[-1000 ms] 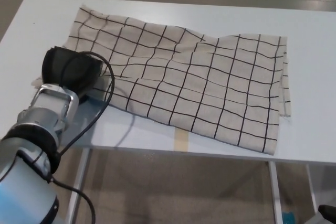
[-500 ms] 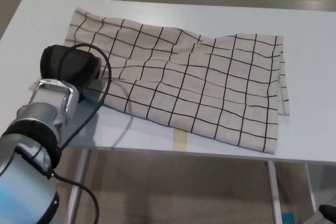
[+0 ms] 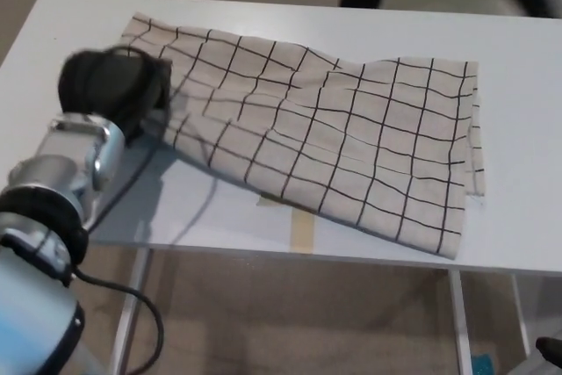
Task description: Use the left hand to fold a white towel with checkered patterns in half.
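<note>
My left hand (image 3: 112, 87) sits over the towel (image 3: 325, 142) at the table's (image 3: 518, 50) left edge; I'm gripping its left end.

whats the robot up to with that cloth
The robot's left hand is on the left end of a white checkered towel spread on a white table. That end looks bunched and slightly lifted, while the rest of the towel lies spread out, rumpled, already folded in half once. The right hand is not in view.

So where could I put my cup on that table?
The far right corner of the table, right of the towel, is bare. So is the near left strip between the left hand and the table's front edge. The middle is all towel.
</note>
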Robot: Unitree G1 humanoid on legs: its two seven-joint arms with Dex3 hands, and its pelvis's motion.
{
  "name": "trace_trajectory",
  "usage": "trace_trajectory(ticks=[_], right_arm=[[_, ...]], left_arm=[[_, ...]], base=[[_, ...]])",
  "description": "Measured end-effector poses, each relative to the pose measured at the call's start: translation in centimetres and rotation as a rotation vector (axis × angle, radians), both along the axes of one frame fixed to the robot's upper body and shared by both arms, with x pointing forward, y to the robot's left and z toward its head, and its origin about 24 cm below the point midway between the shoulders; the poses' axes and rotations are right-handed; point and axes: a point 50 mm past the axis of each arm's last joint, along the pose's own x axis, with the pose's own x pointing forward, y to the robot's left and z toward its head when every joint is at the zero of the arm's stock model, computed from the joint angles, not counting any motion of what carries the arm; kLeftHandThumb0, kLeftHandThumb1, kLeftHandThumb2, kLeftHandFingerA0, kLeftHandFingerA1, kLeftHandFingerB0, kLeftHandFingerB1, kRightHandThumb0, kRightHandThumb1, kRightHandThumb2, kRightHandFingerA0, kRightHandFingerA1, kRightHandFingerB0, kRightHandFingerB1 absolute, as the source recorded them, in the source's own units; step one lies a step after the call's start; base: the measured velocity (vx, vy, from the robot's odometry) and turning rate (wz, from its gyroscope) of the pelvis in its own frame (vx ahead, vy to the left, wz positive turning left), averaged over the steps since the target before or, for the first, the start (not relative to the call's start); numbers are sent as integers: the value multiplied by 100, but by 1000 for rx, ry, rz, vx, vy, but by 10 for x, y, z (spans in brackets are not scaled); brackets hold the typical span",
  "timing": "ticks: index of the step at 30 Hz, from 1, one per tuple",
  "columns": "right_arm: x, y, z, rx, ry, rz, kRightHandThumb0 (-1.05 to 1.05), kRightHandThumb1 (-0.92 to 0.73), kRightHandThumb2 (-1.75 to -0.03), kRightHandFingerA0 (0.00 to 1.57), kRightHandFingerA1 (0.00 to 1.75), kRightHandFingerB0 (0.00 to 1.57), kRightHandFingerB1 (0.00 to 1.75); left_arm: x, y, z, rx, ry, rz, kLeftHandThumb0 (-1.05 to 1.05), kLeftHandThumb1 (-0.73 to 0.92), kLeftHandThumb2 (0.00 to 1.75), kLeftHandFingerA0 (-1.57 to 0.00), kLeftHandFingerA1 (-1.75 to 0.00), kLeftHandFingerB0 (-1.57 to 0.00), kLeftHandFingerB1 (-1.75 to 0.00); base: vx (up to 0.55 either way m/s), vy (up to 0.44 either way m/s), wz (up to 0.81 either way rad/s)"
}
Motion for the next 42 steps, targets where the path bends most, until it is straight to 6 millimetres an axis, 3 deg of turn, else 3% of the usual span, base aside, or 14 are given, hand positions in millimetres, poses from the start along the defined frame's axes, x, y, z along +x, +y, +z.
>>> trace_trajectory(ticks=[4,5,8,9,10,11,14,15,19,20,23,24,27,42], right_arm=[[0,0,0,6,7,-3,-28,-69,-61,85,76,78,52],[0,0,-1,6,9,-3,-28,-68,-60,86,77,77,53],[-1,0,-1,5,13,-2,-28,-68,-60,86,77,77,53],[-2,0,-2,2,16,-1,-27,-68,-61,88,77,77,53],[-2,0,-2,1,17,0,-27,-68,-61,88,77,77,53],[-2,0,-2,0,18,1,-28,-68,-61,88,77,77,53],[-3,-1,-3,-4,23,3,-28,-68,-61,88,77,77,53],[-3,-1,-3,-5,24,3,-28,-68,-61,88,77,77,53],[-5,0,-3,-4,26,3,-28,-68,-61,88,77,77,53],[-5,0,-3,-5,26,4,-28,-68,-61,88,77,78,52],[-5,-1,-3,-7,26,4,-28,-68,-61,88,77,78,52],[-5,-1,-3,-7,24,5,-28,-68,-61,87,77,78,52],[-4,-1,-3,-6,17,6,-28,-68,-61,87,77,78,52],[-2,-1,1,-18,2,20,-27,-69,-61,88,78,80,54]], left_arm=[[5,4,28,-21,-103,-20,-19,69,57,-79,-175,-58,-175],[6,5,37,-26,-135,-28,-22,65,59,-80,-175,-94,-107],[8,4,54,-34,-201,-52,-22,65,59,-80,-175,-94,-107],[9,2,61,-36,-226,-69,-24,57,56,-81,-175,-98,-60],[9,0,65,-38,-239,-81,-24,57,56,-81,-175,-98,-60],[9,-1,67,-40,-248,-90,-26,58,55,-79,-175,-97,-104],[10,-9,77,-42,-286,-141,-24,56,55,-79,-172,-93,-116],[10,-10,78,-42,-291,-147,-27,54,55,-80,-173,-103,-66],[10,-25,90,3,-339,-219,-32,52,55,-81,-175,-88,-50],[10,-28,92,8,-348,-231,-27,35,71,-118,-145,-97,-131],[10,-51,99,36,-386,-313,-19,55,53,-84,-175,-65,-175],[9,-61,101,51,-399,-347,-21,52,55,-85,-175,-107,-76],[6,-87,107,95,-430,-445,-28,51,55,-82,-173,-93,-51],[-26,-182,100,253,-442,-899,-37,49,58,-98,-172,-90,-54]], base=[[0,0,0],[0,0,0],[0,0,0],[0,0,0],[0,0,0],[0,0,0],[0,0,0],[0,0,0],[0,0,0],[0,0,0],[0,0,0],[0,0,0],[0,0,0],[0,0,0]])
